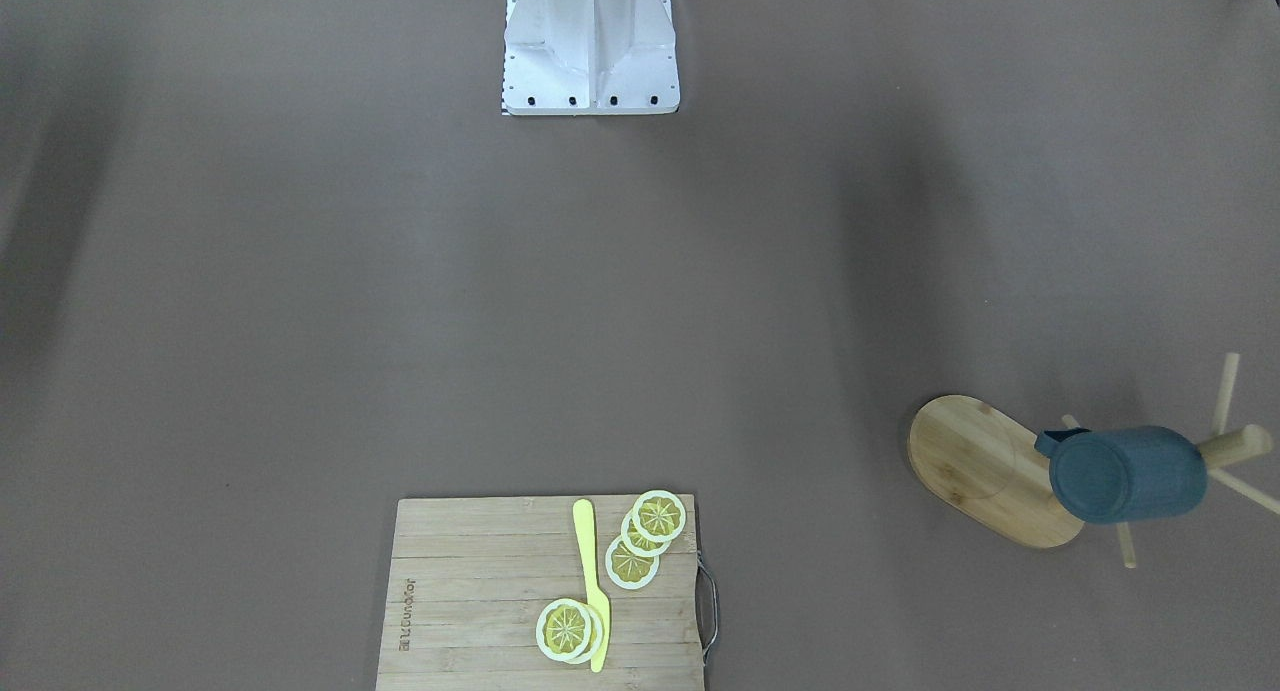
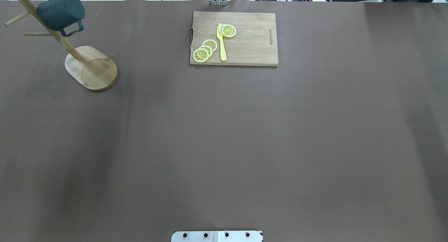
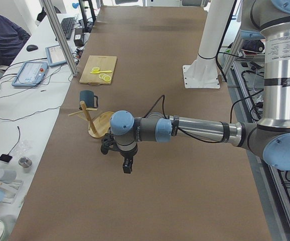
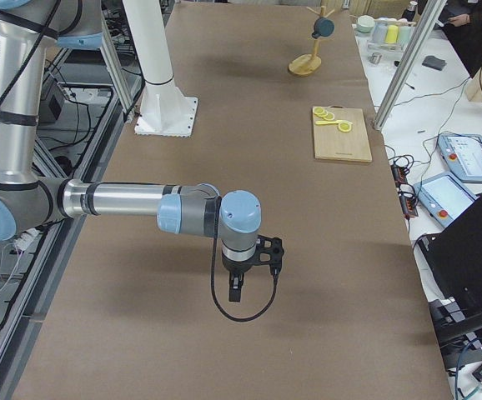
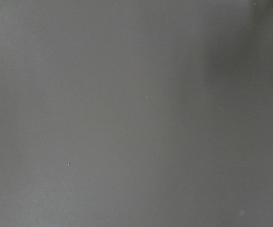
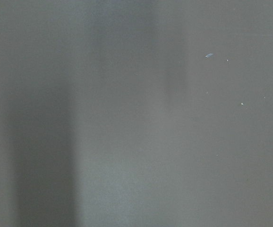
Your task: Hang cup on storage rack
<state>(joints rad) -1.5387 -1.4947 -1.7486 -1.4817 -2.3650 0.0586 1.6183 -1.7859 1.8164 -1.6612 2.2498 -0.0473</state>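
Cup (image 2: 61, 11): hangs on a peg of the rack (image 2: 94, 72), at the table's far left corner, touching neither gripper.
Left gripper (image 3: 127, 166): over bare table, apart from the cup; finger spread cannot be told.
Right gripper (image 4: 235, 288): well apart from the cup; spread likewise unclear.

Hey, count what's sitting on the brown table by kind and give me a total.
Dark teal mug with handle: 1
Light bamboo mug tree: 1
Rectangular wooden cutting board: 1
Yellow plastic knife: 1
Yellow lemon slices: 5
Total: 9
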